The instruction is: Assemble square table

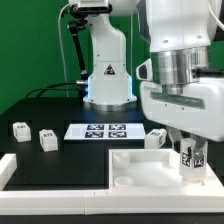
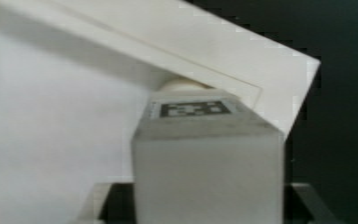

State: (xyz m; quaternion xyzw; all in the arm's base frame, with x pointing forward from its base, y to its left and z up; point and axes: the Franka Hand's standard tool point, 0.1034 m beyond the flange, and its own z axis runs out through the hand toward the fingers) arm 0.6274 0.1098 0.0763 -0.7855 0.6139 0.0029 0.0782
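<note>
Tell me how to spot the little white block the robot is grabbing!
Look for the big white square table top at the front, on the exterior view's right. Right over it hangs the pincer, closed on one short white leg with a black-white tag. The other legs lie loose on the black table; only this one is held.

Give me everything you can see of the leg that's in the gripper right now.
The leg is a short white block, plastic by its look, with black-white tags on two neighbouring sides. It stands upright, clamped in the gripper, at the exterior view's right. It sits over a corner of the square table top, and the wrist view shows its tagged side at that corner's raised rim. Whether it touches the top cannot be told.
</note>
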